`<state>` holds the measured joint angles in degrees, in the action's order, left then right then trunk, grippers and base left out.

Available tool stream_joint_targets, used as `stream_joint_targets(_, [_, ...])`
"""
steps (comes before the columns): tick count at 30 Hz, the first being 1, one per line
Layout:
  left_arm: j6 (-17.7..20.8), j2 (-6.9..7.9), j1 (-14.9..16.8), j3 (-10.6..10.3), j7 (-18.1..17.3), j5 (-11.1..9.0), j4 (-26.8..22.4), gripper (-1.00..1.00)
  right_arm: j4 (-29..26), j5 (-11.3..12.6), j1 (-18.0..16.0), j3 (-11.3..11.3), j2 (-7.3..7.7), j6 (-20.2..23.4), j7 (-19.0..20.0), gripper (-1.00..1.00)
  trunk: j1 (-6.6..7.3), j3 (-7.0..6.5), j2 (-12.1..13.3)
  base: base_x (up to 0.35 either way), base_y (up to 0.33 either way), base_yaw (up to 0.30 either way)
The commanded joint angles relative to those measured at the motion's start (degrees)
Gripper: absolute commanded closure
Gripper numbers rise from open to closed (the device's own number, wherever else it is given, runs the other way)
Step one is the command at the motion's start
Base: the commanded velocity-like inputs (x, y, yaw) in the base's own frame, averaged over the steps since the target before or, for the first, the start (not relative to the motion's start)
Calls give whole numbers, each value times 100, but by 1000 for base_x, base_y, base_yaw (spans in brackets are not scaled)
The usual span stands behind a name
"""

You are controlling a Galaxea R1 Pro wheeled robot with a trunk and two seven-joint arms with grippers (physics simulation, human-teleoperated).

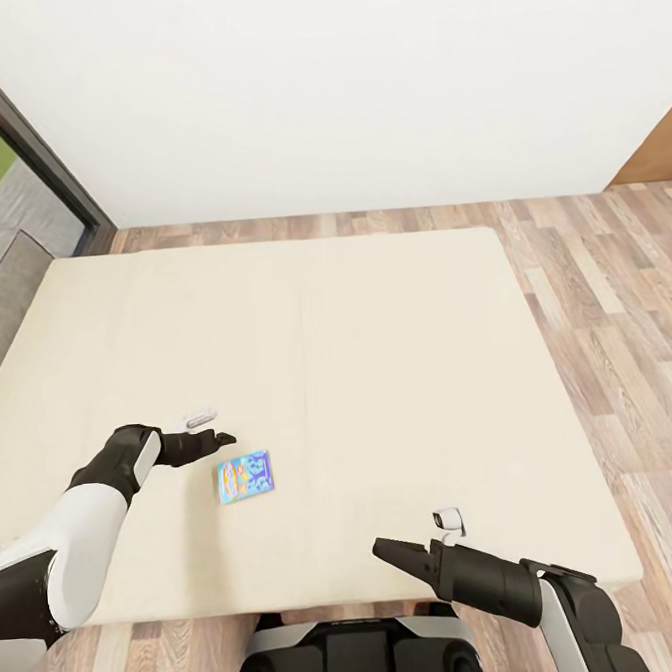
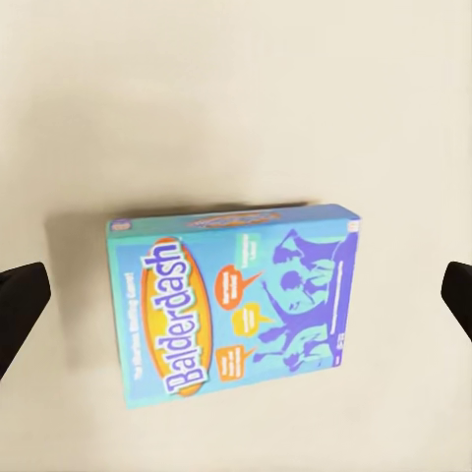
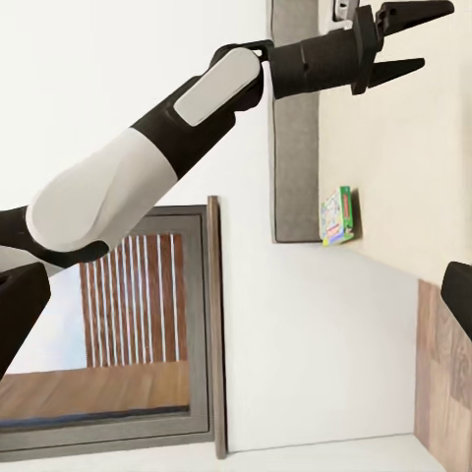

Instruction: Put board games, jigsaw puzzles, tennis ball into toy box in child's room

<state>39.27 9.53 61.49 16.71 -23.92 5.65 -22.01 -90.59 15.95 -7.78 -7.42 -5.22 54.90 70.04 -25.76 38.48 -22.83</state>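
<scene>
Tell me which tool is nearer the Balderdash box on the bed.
Left. The left tool hovers open just beside the Balderdash box; the right tool is farther off, near the bed's front edge.

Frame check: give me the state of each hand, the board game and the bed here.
left hand: open, empty, above the bed beside the game
right hand: open, empty
blue board game: lying flat on the bed, not gripped
bed: bare mattress, two games on it

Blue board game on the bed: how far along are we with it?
Nothing looks done from here. The blue board game lies flat on the bed, ungripped. In hand: the left gripper hovers open beside and above it, fingers apart. The right gripper is open and empty. Left: grasping it and carrying it to the toy box.
</scene>
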Motion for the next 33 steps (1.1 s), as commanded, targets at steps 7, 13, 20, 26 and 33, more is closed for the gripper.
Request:
stream_joint_targets(7, [23, 1, 4, 54, -48, 59, -10, -100, -1, 4, 3, -6, -4, 30, 5, -100, -3, 73, -9, 0, 0, 52])
stream_joint_targets(13, [13, 4, 4, 73, -40, 52, -15, -100, -1, 4, 5, -5, -5, 30, 2, -100, -3, 129, -9, 0, 0, 61])
stream_joint_targets(20, [-63, 5, 4, 78, -7, 51, -40, -100, 2, 4, 5, -5, -6, 28, 1, -100, -3, 194, -9, 0, 0, 62])
stream_joint_targets(26, [-268, 1, 4, 76, -3, 52, -50, -100, 3, 4, 5, -5, -3, 30, 1, -100, -3, 251, -9, 0, 0, 63])
stream_joint_targets(33, [-438, 4, 4, 70, -12, 47, -49, -100, 4, 4, 5, -5, -2, 29, 7, -100, -3, 316, -9, 0, 0, 63])
